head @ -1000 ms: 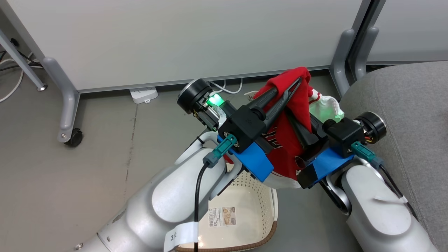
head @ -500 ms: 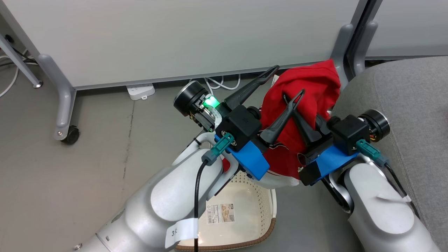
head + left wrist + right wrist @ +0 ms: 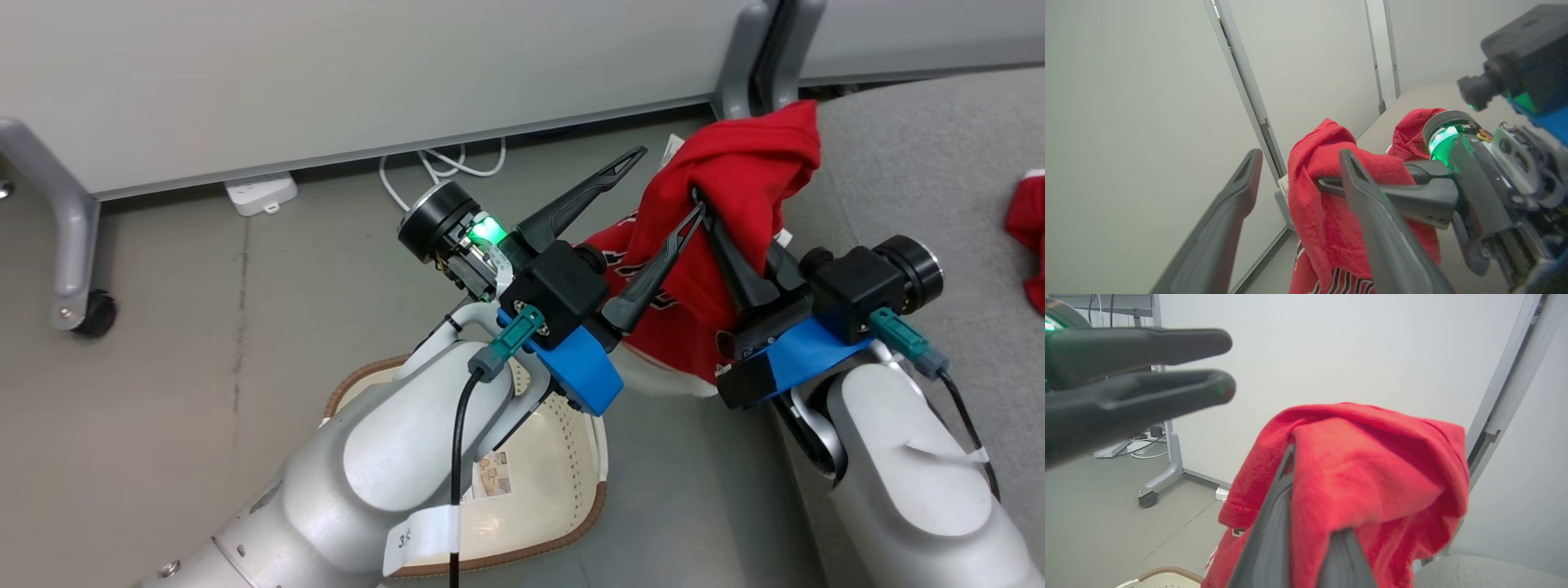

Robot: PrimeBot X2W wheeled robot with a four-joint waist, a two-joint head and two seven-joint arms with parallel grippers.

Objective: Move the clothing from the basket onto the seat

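Your right fingers [image 3: 739, 269] are closed tight on the garment [image 3: 735, 163]. They pinch a fold near its top, so the red cloth bunches over their tips and hangs down behind them, with a striped print and a white hem showing lower down. Your left fingers [image 3: 571, 204] stand spread wide and hold nothing. The outer one points clear of the cloth toward the panel [image 3: 245, 82]. The inner one runs up beside the right pair with its tip right at the fold, and you cannot tell from these views whether it touches the cloth.

The garment is lifted in the air over the floor [image 3: 163, 343], at the left edge of the seat [image 3: 922, 163]. In the head view its top overlaps the grey cushion. A second garment [image 3: 1029, 237] lies on the seat well to the right, cut off by the edge of the view. The basket [image 3: 567, 441] sits on the floor under your left forearm [image 3: 392, 457], apart from the held cloth, with the label on its bottom partly showing. Further out, a power strip [image 3: 261, 192] and a white cable [image 3: 441, 167] lie along the foot of the panel, and a caster [image 3: 90, 314] stands at the far left
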